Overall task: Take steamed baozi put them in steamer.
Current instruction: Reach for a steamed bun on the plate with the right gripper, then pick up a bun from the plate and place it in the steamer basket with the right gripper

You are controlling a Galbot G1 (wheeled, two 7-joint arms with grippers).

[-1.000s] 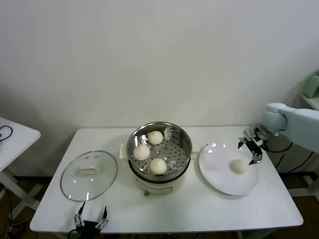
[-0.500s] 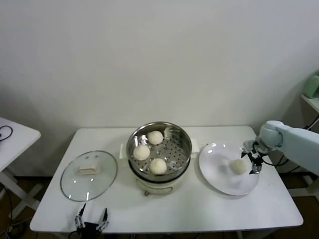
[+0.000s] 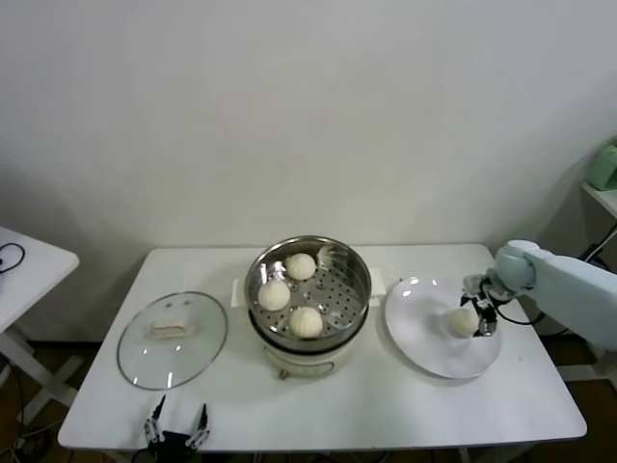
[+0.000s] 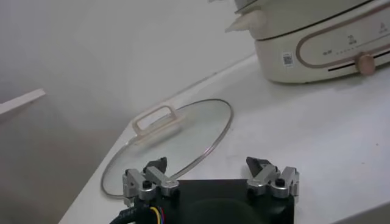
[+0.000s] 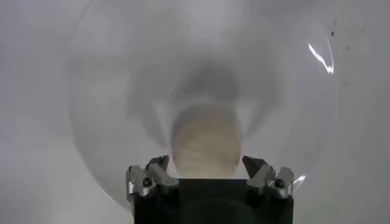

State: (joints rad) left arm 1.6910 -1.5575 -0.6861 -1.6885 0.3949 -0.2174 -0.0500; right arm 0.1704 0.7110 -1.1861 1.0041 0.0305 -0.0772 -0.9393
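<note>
Lid (image 3: 173,339) left of steamer (image 3: 308,298), plate (image 3: 424,342) right.

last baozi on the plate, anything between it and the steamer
Nothing visible. The right gripper straddles the baozi on the white plate; bare table lies between plate and steamer, whose glass lid is off, with tray space free.

I see creamy-white buns (image 3: 300,265) on the shiny silver steamer (image 3: 308,289), whose tray is dotted with small holes and whose base is cream with a thin tan line. On the right, a white plate (image 3: 424,338) holds one more pale bun (image 3: 463,322). On the left lies a clear glass lid (image 3: 172,340) with a white handle, all on a white table (image 3: 386,405).
</note>
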